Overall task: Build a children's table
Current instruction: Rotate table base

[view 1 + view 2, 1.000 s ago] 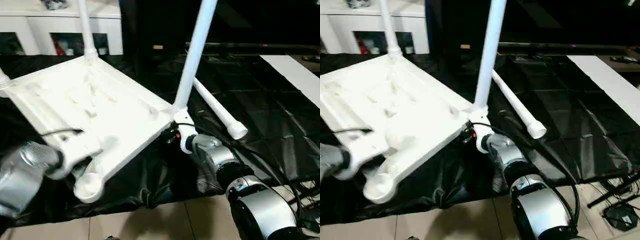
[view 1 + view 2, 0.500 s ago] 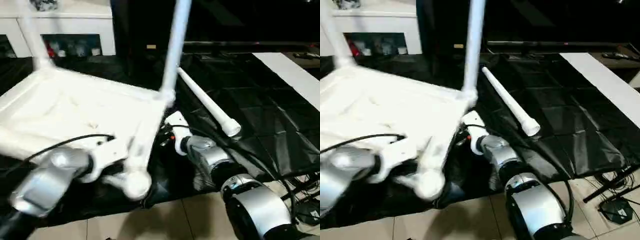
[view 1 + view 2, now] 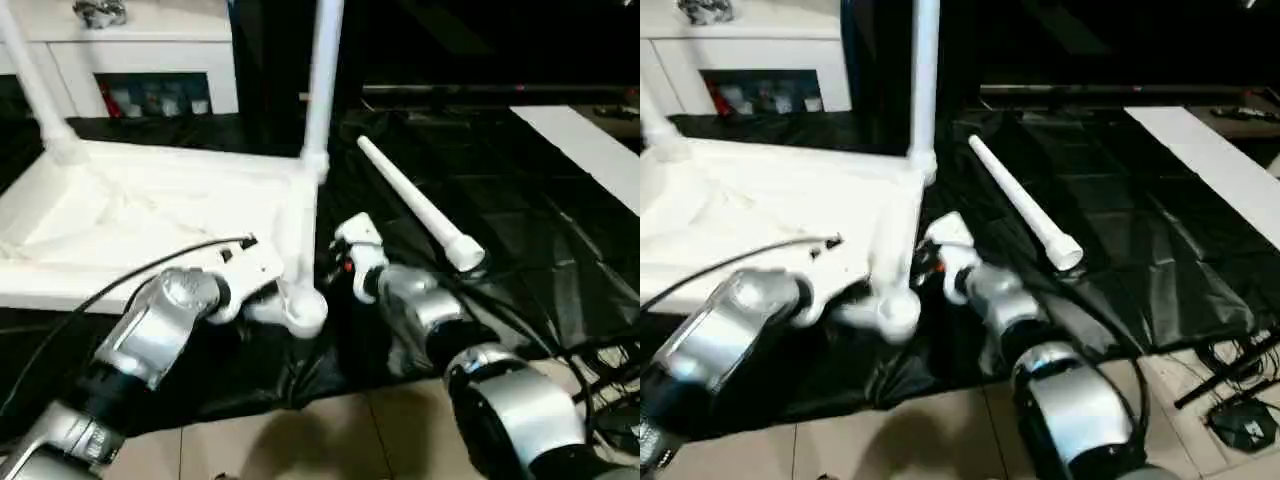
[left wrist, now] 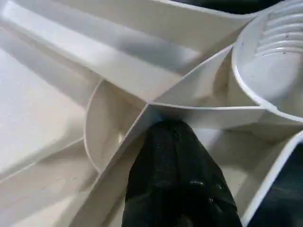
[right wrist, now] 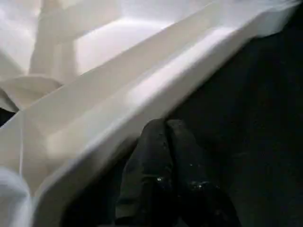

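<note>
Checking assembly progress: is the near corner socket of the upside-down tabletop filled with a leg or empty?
Empty. The near corner socket is an open round cup with no leg in it, while one loose leg lies beside the tabletop on the black cover.

A black crinkled cover point(image 3: 520, 260) lay over the big table, draping to its near edge. Beige floor tiles point(image 3: 330, 440) showed at six o'clock. A white cabinet point(image 3: 150, 60) with glass doors stood at eleven o'clock. A white strip point(image 3: 590, 150) ran at two o'clock. Black cables point(image 3: 1230, 400) lay at four o'clock.
</note>
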`<state>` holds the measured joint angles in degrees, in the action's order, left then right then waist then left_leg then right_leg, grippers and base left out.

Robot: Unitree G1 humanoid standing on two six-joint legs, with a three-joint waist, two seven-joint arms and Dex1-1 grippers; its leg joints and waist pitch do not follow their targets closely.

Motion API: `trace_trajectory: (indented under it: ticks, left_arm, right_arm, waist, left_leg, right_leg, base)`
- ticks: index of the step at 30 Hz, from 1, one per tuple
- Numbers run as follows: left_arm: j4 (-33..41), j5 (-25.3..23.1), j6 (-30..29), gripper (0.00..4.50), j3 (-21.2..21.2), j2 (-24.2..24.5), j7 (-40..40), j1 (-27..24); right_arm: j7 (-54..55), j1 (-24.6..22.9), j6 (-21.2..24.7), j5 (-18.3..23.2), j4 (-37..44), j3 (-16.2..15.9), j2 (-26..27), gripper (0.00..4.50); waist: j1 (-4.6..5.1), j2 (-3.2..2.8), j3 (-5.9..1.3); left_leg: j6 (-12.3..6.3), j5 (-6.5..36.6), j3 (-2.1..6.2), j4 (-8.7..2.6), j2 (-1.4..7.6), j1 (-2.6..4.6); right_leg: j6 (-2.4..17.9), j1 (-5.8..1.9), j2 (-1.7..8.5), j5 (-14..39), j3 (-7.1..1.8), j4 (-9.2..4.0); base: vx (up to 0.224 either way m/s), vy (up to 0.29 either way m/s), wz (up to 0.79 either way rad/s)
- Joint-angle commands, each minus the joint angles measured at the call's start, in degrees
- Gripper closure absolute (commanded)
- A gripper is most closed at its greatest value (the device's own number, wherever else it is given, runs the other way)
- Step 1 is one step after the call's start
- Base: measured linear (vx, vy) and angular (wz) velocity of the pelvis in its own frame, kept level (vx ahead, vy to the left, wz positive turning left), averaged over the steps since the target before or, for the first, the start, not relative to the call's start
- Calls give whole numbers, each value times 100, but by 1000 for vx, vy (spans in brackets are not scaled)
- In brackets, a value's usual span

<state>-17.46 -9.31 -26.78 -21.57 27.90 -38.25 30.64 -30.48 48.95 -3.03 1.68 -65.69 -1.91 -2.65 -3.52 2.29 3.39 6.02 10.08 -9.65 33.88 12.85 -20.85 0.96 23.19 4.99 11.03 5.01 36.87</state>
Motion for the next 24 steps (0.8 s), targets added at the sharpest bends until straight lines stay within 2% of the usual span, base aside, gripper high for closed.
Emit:
trace_trajectory:
  ticks: [1, 2, 3, 6, 7, 8, 9, 10, 12, 13, 15, 17, 18, 19, 20, 22, 23, 24]
  left_arm:
    - [-697, -279, 209, 450, 397, 11, 759, 241]
    - [-697, -279, 209, 450, 397, 11, 759, 241]
    - [-891, -280, 308, 450, 498, -26, 938, 334]
    - [-1368, -278, 658, 450, 699, -73, 1401, 554]
    - [-1508, -276, 772, 450, 751, -80, 1554, 612]
    - [-1629, -236, 932, 450, 824, -100, 1708, 663]
    - [-1629, -236, 932, 450, 824, -100, 1708, 663]
    - [-1655, -77, 1210, 450, 997, -172, 1861, 685]
    - [-1274, 253, 1419, 450, 1322, -326, 1861, 541]
    - [-1019, 432, 1476, 450, 1500, -421, 1847, 423]
    - [-544, 804, 1548, 418, 1761, -580, 1668, 157]
    - [35, 1080, 1429, 409, 1948, -743, 1662, -173]
    - [456, 1283, 1314, 406, 2009, -840, 1606, -412]
    - [873, 1458, 1248, 392, 2036, -934, 1593, -659]
    - [1156, 1585, 1175, 381, 2071, -1027, 1633, -820]
    - [1882, 1782, 1066, 368, 2189, -1296, 1920, -1259]
    - [2059, 1752, 1022, 366, 2281, -1417, 2164, -1380]
    - [2187, 1726, 987, 351, 2359, -1512, 2327, -1469]
  right_arm:
    - [-19, -122, -40, 125, 444, 199, -272, 446]
    - [-19, -122, -40, 125, 444, 199, -272, 446]
    - [-47, -184, -10, 163, 589, 252, -336, 446]
    - [-75, -398, 97, 246, 1043, 366, -497, 446]
    - [-42, -488, 132, 258, 1207, 395, -551, 446]
    - [-14, -584, 186, 275, 1378, 429, -590, 446]
    - [-14, -584, 186, 275, 1378, 429, -590, 446]
    - [42, -734, 275, 312, 1645, 461, -632, 446]
    - [121, -1003, 456, 341, 2131, 469, -676, 446]
    - [143, -1153, 553, 347, 2396, 463, -694, 446]
    - [162, -1465, 765, 343, 2965, 437, -709, 450]
    - [206, -1746, 949, 390, 3440, 451, -705, 450]
    - [235, -1929, 1054, 414, 3732, 448, -702, 450]
    - [255, -2130, 1168, 441, 4042, 434, -707, 431]
    - [274, -2258, 1262, 464, 4233, 426, -701, 420]
    - [329, -2631, 1571, 553, 4798, 400, -675, 413]
    - [382, -2732, 1599, 561, 4941, 409, -653, 407]
    - [435, -2816, 1662, 569, 5092, 410, -640, 379]
  waist:
    - [-33, -141, -402]
    - [-34, -135, -409]
    - [-7, -132, -411]
    - [8, -122, -440]
    - [17, -124, -468]
    - [25, -115, -469]
    - [21, -112, -493]
    - [25, -106, -502]
    - [-4, -90, -544]
    - [-13, -85, -542]
    - [-83, -90, -533]
    - [-94, -67, -508]
    - [-117, -55, -476]
    - [-124, -59, -466]
    - [-137, -50, -431]
    - [-139, -60, -376]
    - [-139, -60, -350]
    - [-127, -48, -338]
  left_leg:
    - [160, 1511, -6, -396, -6, 29]
    - [143, 1450, -12, -390, -9, 27]
    - [110, 1308, 5, -397, -14, -29]
    - [51, 1055, 9, -366, -26, -47]
    - [2, 807, 18, -351, -17, -58]
    - [-21, 734, 16, -341, -23, -59]
    - [-79, 565, 16, -323, -19, -43]
    - [-119, 465, 13, -315, -28, -46]
    - [-346, -28, 2, -262, -37, -33]
    - [-409, -118, -2, -256, -26, -41]
    - [-542, -163, -16, -256, 25, -13]
    - [-564, -53, -29, -268, 32, -23]
    - [-493, 268, -44, -296, 43, 1]
    - [-436, 352, -45, -309, 60, 9]
    - [-346, 502, -52, -333, 75, -6]
    - [-170, 960, -69, -380, 75, 29]
    - [-72, 1327, -71, -400, 75, 52]
    - [3, 1606, -67, -414, 54, 70]
  right_leg:
    - [956, -297, 256, 1421, -284, -523]
    - [968, -300, 257, 1332, -288, -516]
    - [962, -339, 252, 1219, -273, -495]
    - [999, -358, 250, 903, -275, -478]
    - [1141, -377, 247, 460, -280, -424]
    - [1180, -380, 233, 297, -285, -414]
    - [1285, -386, 228, -84, -291, -370]
    - [1351, -392, 222, -259, -288, -356]
    - [1535, -405, 202, -1123, -297, -283]
    - [1583, -395, 204, -1283, -294, -268]
    - [1711, -371, 224, -1411, -285, -270]
    - [1715, -367, 224, -1260, -285, -284]
    - [1602, -345, 232, -673, -283, -337]
    - [1561, -343, 240, -504, -290, -348]
    - [1452, -337, 240, -245, -301, -377]
    - [1247, -310, 231, 459, -315, -460]
    - [1057, -286, 228, 1052, -322, -536]
    - [835, -252, 211, 1603, -324, -603]
  base:
    - [0, 0, 0]
    - [0, 0, 0]
    - [0, 0, 0]
    - [0, 0, 0]
    - [0, 0, 0]
    - [0, 0, 0]
    - [0, 0, 0]
    - [0, 0, 0]
    - [27, 1, 0]
    - [0, 0, 0]
    - [0, 0, 0]
    - [0, 0, 0]
    - [0, 0, 0]
    - [0, 0, 0]
    - [0, 0, 0]
    - [0, 0, 0]
    - [0, 0, 0]
    - [0, 0, 0]
